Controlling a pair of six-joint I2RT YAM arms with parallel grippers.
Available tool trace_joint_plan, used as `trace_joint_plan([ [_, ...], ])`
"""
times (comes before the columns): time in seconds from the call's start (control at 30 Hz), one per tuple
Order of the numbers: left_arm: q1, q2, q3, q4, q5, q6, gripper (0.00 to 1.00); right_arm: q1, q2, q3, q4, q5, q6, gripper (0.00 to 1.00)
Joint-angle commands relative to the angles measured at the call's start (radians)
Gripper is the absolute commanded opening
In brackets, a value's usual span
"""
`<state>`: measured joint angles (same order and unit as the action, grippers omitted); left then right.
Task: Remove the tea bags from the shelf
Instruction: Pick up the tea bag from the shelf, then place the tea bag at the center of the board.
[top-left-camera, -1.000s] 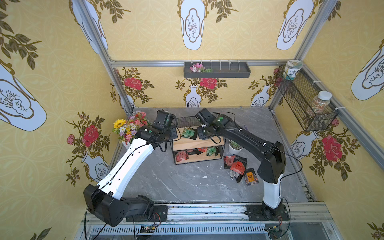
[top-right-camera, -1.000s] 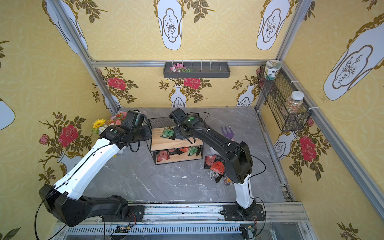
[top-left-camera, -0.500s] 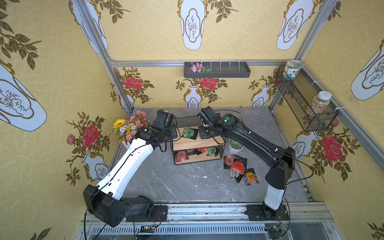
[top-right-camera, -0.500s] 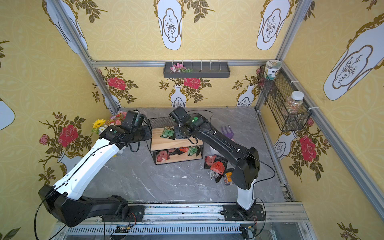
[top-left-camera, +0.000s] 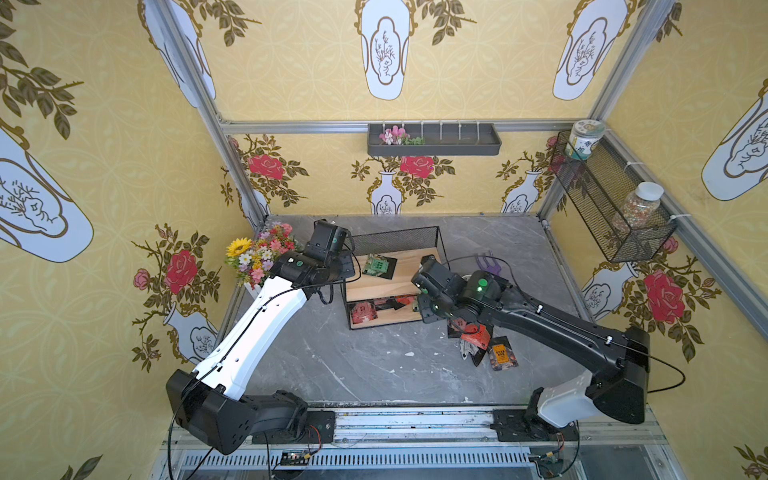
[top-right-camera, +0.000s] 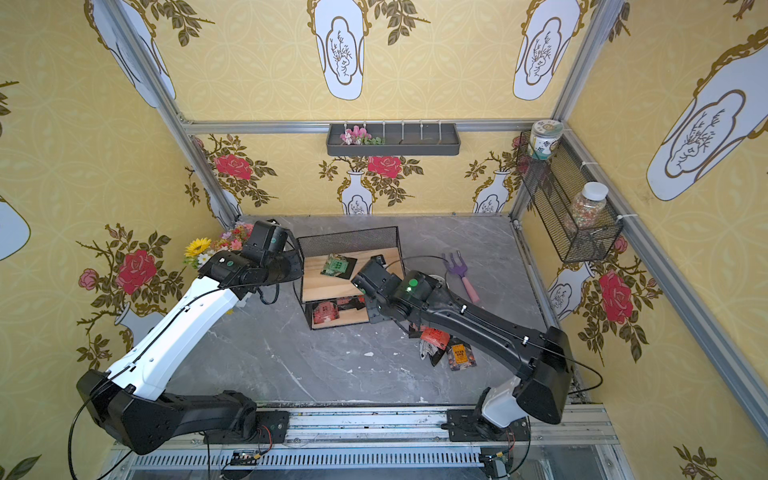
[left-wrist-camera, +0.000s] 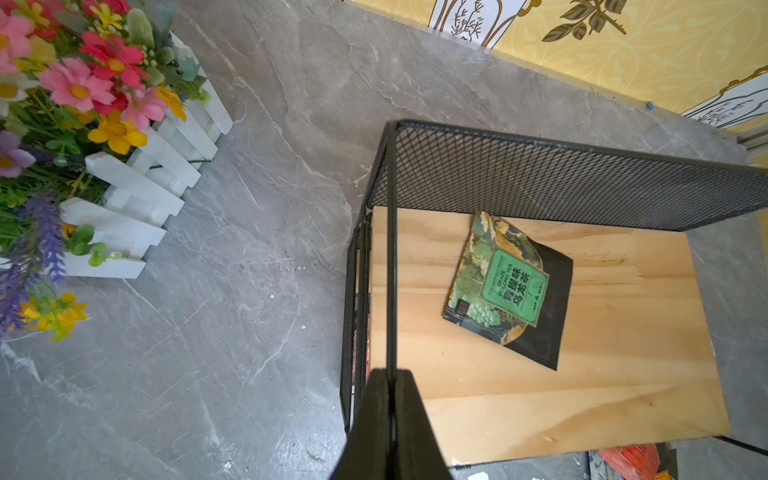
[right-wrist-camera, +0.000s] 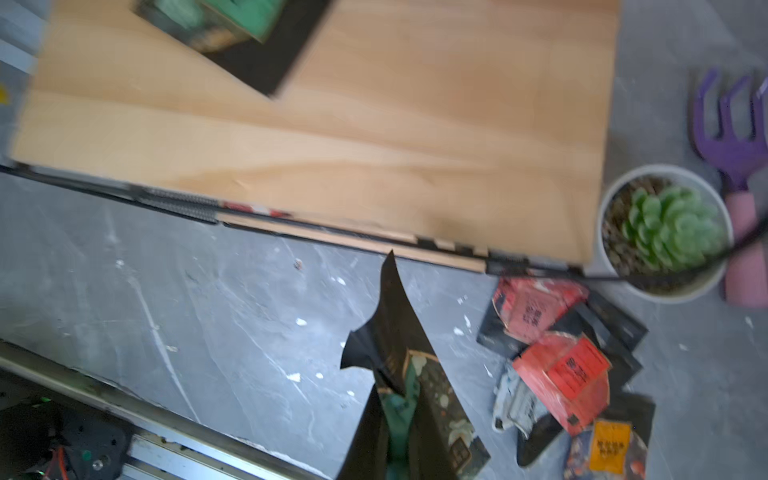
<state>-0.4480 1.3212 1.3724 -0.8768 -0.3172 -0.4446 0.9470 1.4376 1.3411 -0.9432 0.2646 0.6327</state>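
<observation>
Green tea bag (right-wrist-camera: 390, 332) clamped, off the shelf (top-left-camera: 399, 239)

Low in the right wrist frame, the right gripper (right-wrist-camera: 401, 399) pinches it on edge, long axis up-frame, beside a pile of tea bags (right-wrist-camera: 561, 365). Mid-frame, the shelf holds red sachets (top-left-camera: 362, 311) below, one diagonal green sachet (left-wrist-camera: 498, 286) above; the left gripper (left-wrist-camera: 390, 376) grips its frame rod (left-wrist-camera: 390, 249). Beyond, a mesh basket (top-left-camera: 598, 199) holds two jars (top-left-camera: 638, 205).
</observation>
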Motion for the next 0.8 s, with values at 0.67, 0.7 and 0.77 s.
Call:
trace_joint_plan([
  [0.67, 0.000, -0.009, -0.003, 0.054, -0.005, -0.005, 0.00, -0.386, -0.045, -0.388, 0.117, 0.005, 0.226, 0.10],
  [0.7, 0.001, -0.010, -0.003, 0.055, -0.005, -0.006, 0.00, -0.391, -0.030, -0.387, 0.130, 0.012, 0.217, 0.11],
  [0.77, 0.000, -0.013, -0.006, 0.055, -0.005, -0.009, 0.00, -0.396, -0.002, -0.385, 0.145, 0.027, 0.199, 0.12],
])
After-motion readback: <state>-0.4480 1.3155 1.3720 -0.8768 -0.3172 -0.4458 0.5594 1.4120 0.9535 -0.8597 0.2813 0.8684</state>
